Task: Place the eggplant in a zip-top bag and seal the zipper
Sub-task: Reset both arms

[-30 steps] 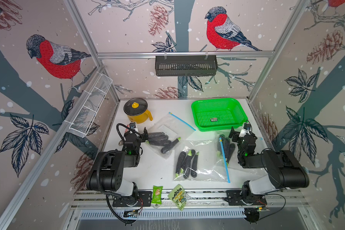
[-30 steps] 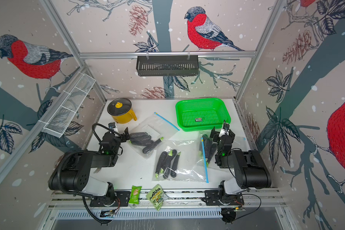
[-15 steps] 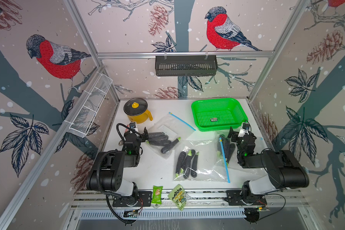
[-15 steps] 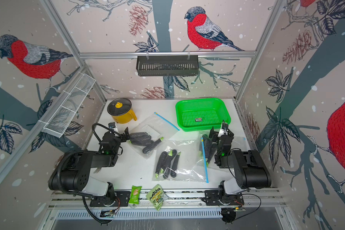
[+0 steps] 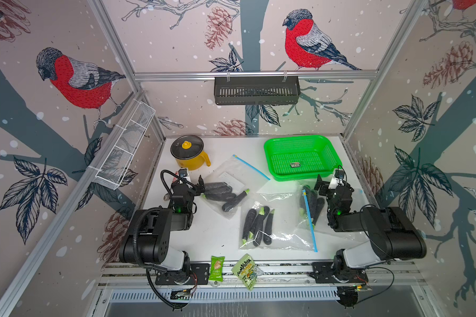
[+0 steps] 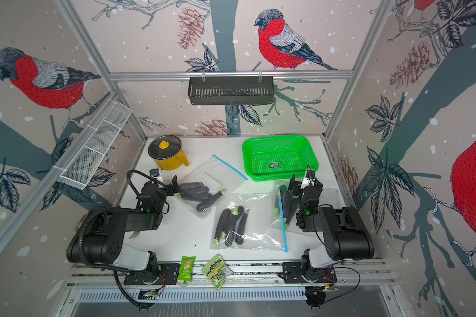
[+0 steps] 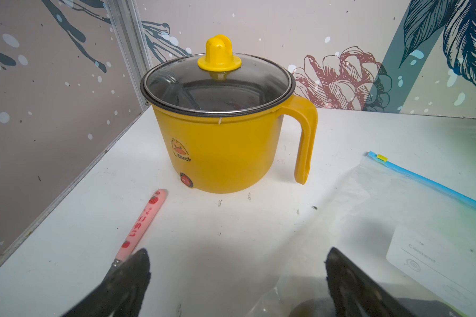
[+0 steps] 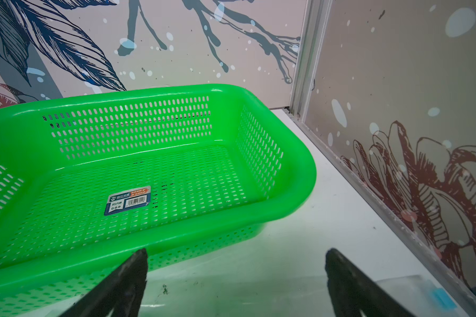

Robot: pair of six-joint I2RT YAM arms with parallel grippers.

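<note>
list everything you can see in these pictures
pot: one, yellow with glass lid, back left of the table
basket: one, green, back right, a label inside
bags: three, clear with blue zips, across the middle
eggplants: several per bag, dark purple
utensil: one, pink handle, near the pot
snack packets: two, green, past the front edge
black rack: one, back wall
white wire rack: one, left wall
left arm: one, black, by the leftmost bag, jaws open
right arm: one, black, by the rightmost bag, jaws open
</note>
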